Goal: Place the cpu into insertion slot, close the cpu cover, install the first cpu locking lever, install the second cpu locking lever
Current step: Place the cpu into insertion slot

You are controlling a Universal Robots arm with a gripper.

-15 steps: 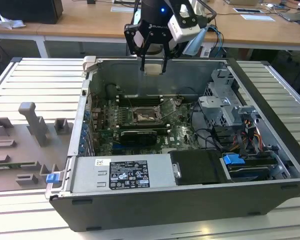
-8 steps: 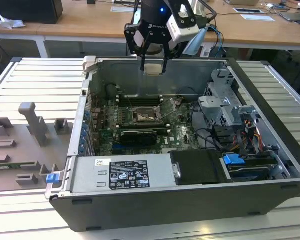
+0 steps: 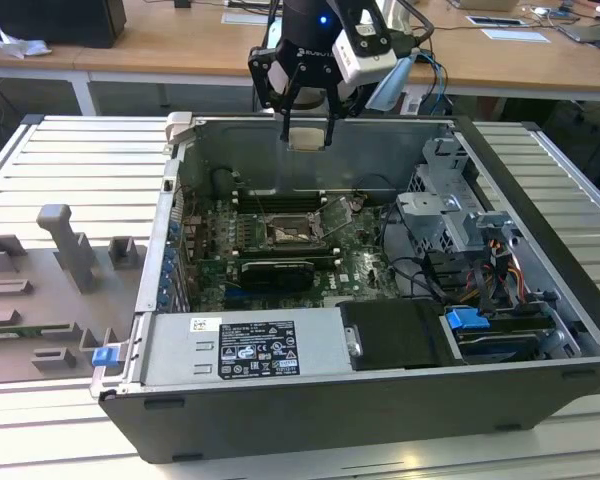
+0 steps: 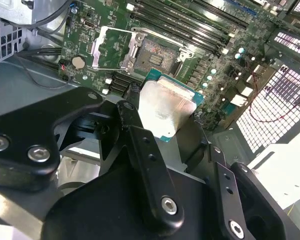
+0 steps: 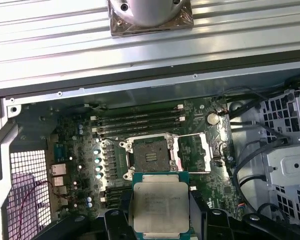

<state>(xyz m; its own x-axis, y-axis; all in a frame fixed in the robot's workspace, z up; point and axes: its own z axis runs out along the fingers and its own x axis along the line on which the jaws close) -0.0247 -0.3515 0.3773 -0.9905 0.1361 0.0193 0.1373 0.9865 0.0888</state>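
My gripper [image 3: 308, 128] hangs above the open computer case, shut on the cpu [image 3: 308, 137]. In both wrist views the cpu [image 5: 160, 206] [image 4: 165, 107] is a square chip with a silvery face and green edge, held flat between the black fingers [image 4: 129, 112]. The insertion slot [image 5: 151, 156] [image 4: 155, 50] [image 3: 292, 236] lies bare on the green board below, with a dark centre and metal rim. The cpu sits well above the slot and apart from it. The cpu cover [image 5: 192, 152] [image 4: 110, 47] is swung open beside the slot.
Long black memory slots [image 5: 140, 122] run beside the socket. A black graphics card [image 3: 275, 272] lies next to it. Cables and a drive cage [image 3: 450, 215] fill the exterior view's right. The case wall [image 3: 310, 160] stands behind the gripper. Grey fixtures [image 3: 70, 250] sit outside the case.
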